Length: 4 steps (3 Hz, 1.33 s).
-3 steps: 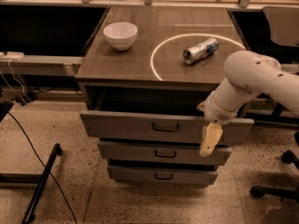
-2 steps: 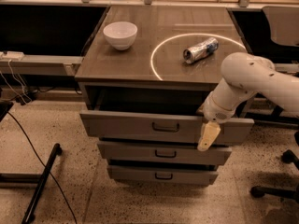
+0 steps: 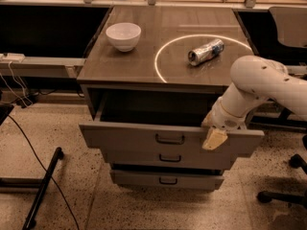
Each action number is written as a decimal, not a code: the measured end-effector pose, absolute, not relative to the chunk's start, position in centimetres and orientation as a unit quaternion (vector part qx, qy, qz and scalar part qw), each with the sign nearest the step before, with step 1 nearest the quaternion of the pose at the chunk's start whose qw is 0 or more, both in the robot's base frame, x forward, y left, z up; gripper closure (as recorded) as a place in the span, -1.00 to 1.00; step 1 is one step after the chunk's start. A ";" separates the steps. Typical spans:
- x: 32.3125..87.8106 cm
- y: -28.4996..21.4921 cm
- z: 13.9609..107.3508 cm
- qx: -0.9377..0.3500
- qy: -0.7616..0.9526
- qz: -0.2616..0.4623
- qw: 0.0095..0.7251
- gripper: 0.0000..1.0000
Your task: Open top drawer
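The top drawer [image 3: 124, 137] is the widest grey drawer under the brown cabinet top. It stands pulled out towards me, its dark inside showing, with a small dark pull handle [image 3: 170, 139] at the centre of its flat front. My gripper [image 3: 214, 138], on the white arm [image 3: 259, 87] coming in from the right, sits at the right part of the drawer front, right of the handle. One cream finger [image 3: 214, 139] hangs down over the front's top edge.
Two shorter drawer fronts [image 3: 168, 158] sit below the top one. On the cabinet top stand a white bowl [image 3: 123, 36] and a lying can [image 3: 206, 51] inside a white ring. A dark stand leg [image 3: 43, 188] and cables lie left; a chair base [image 3: 283, 195] is right.
The gripper has stayed about in place at the top drawer's front. The drawer stands a little further out than before.
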State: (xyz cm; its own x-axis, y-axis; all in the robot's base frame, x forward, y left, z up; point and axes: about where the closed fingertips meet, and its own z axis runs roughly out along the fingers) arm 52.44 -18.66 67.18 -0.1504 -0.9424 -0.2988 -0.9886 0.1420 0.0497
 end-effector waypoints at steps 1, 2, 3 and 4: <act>48.8 -18.7 68.9 -0.652 0.741 0.125 0.100 -0.04; 46.1 -19.3 71.5 -0.658 0.735 0.122 0.108 -0.37; 46.1 -19.3 73.8 -0.670 0.725 0.109 0.119 -0.50; 48.2 -16.8 74.2 -0.679 0.714 0.111 0.134 -0.19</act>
State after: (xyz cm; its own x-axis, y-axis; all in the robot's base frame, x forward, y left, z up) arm 48.24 -16.77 74.17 -0.0431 -0.9384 -0.3428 -0.9983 0.0543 -0.0230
